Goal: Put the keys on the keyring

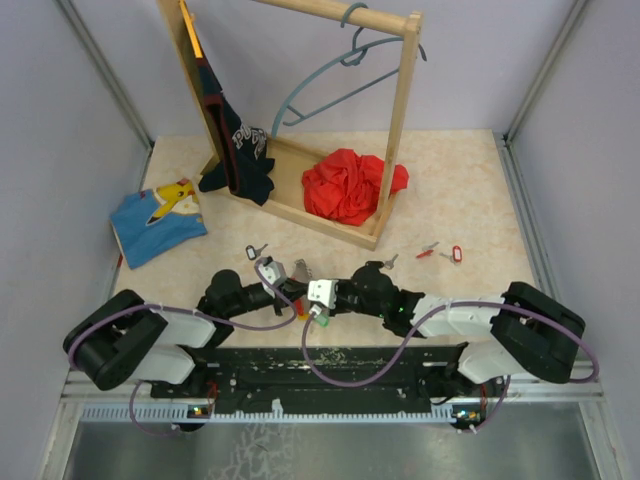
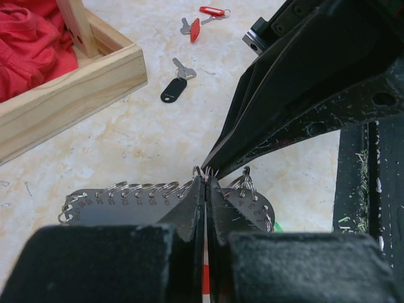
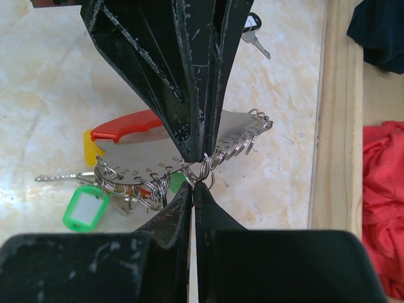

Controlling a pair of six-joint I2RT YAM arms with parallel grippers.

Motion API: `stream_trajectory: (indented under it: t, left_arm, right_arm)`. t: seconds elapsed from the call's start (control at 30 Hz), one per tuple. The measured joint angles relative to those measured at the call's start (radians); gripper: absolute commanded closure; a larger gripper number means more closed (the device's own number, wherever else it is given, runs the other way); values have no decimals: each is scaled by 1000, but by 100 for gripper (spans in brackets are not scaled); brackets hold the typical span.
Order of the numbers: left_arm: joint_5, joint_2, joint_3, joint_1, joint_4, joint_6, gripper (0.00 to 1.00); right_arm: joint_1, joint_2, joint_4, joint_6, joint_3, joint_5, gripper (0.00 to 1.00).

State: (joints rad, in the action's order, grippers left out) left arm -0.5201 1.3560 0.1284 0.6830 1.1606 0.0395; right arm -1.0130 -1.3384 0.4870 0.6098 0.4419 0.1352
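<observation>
Near six o'clock on the bench [image 1: 450,190], my left pincer [image 2: 206,180] and right pincer [image 3: 192,186] meet, clamped tight, at the keyring [image 3: 132,161]; left wrist catches red keys [image 2: 194,29] at twelve, right wrist the green tag [image 3: 82,209].

Both black arms [image 1: 240,300] fold low and inward, meeting at the near centre. The left tool [image 2: 207,179] and right tool [image 3: 192,185] face each other with tips touching and jaws pressed together.

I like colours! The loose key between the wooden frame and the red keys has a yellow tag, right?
No, its tag is black, not yellow; the left wrist view shows it. That key does lie loose between the wooden frame and the red keys.
</observation>
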Motion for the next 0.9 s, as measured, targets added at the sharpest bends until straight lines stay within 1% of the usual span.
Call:
stream_trajectory:
  t: [0.07,0.17,0.23,0.53,0.9]
  left_arm:
    - [0,0,0,0,7,1,91]
    - [-2,-7,0,0,5,11,81]
    - [-8,-16,4,0,-5,19,78]
    - [-58,-21,34,0,-72,53,70]
    - [-86,-3,61,0,-108,64,69]
  right_arm:
    - [-3,18,-24,20,7,-10,100]
    - [-5,59,-94,60,32,-24,100]
    - [-5,82,-146,89,55,-31,100]
    - [-5,111,-294,158,137,-13,100]
    - [-15,109,-377,184,177,18,100]
